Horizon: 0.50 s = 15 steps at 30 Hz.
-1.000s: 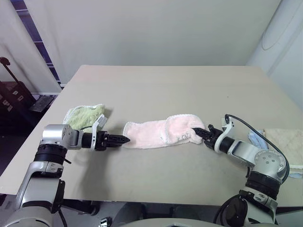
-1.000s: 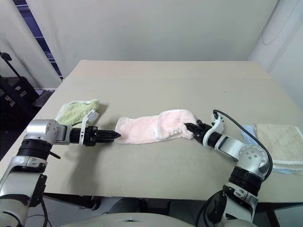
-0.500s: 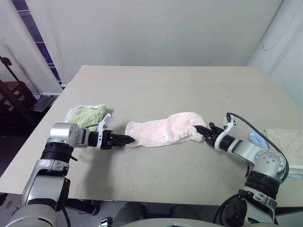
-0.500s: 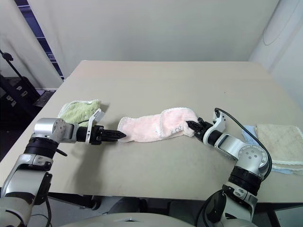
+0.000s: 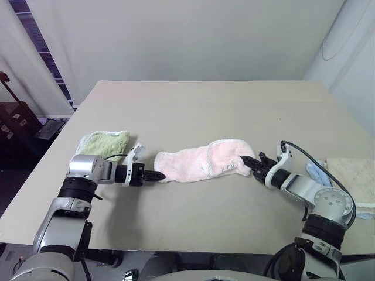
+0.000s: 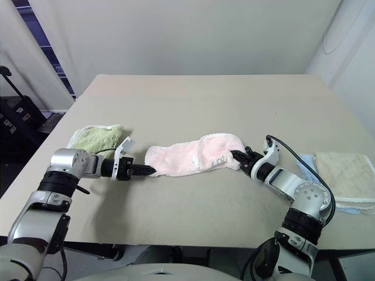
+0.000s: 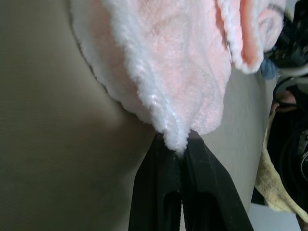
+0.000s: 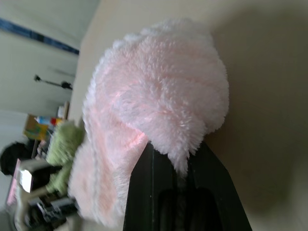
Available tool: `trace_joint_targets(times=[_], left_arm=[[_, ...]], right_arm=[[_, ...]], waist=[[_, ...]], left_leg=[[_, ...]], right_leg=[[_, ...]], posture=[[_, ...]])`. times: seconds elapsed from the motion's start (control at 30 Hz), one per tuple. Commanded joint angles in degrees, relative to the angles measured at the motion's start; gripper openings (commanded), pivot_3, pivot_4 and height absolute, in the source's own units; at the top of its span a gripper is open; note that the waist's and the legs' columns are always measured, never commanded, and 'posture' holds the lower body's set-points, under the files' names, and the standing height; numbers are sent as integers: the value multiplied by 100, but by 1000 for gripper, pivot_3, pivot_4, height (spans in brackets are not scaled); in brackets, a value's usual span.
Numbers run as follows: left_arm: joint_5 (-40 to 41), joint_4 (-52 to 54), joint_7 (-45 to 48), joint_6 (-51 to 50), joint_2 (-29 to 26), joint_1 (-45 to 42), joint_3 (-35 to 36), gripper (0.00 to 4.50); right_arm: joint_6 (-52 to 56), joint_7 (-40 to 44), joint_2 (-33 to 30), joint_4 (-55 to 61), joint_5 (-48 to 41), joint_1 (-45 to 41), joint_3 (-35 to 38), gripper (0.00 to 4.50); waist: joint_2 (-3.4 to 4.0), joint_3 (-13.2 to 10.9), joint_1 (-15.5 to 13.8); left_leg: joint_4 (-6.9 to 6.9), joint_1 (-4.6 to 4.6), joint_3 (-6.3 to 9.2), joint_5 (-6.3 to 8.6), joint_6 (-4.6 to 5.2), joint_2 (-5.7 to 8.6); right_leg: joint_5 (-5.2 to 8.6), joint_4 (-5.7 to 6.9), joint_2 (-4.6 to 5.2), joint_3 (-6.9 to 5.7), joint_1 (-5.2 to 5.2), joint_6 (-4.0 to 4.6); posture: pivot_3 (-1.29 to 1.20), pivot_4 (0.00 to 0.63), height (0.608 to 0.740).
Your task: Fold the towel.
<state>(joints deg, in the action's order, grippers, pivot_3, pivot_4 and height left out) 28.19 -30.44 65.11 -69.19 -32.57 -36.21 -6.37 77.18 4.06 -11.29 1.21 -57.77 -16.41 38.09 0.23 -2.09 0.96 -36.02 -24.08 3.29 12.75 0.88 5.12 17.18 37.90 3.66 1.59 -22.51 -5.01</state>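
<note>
Left gripper (image 5: 159, 175): arm reaches low over the desk from the robot's left, pointing inward toward the right; jaws clenched on the towel's left end, the white edging pinched between them in the left wrist view.
Right gripper (image 5: 246, 162): forearm angled in from the robot's right, pointing forward and to the left; jaws clamped on the towel's right end.
Towel (image 5: 199, 163): pale pink, bunched lengthwise on the desk (image 5: 205, 111) between the two grippers, its right part folded into a raised hump.
Green towel (image 5: 104, 143): crumpled just beyond the left forearm.
Beige towel (image 6: 340, 170): at the desk's right edge, over a light blue cloth (image 5: 317, 172).
</note>
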Motion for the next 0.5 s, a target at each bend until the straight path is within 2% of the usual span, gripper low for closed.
trace_joint_targets(times=[0.03,0.27,0.5], left_arm=[[42,-26,287,208,-298,-277,138,14],[21,-290,851,619,-515,-695,116,14],[-109,-134,1128,826,-457,-634,-161,14]], right_arm=[[80,412,-178,594,-596,266,39,0],[18,440,-456,656,-1126,638,70,0],[-29,90,-538,651,-864,491,-453,0]], waist=[[1,-1,-3],[0,-4,-2],[0,-4,6]], left_leg=[[-1,-2,0,0,0,0],[-5,-9,0,2,-3,0],[-1,-27,0,-4,8,-2]], right_leg=[[1,0,0,0,-1,1],[3,-10,1,0,-2,7],[2,-14,1,1,-11,6]], posture=[[0,0,731],[0,0,731],[0,0,731]])
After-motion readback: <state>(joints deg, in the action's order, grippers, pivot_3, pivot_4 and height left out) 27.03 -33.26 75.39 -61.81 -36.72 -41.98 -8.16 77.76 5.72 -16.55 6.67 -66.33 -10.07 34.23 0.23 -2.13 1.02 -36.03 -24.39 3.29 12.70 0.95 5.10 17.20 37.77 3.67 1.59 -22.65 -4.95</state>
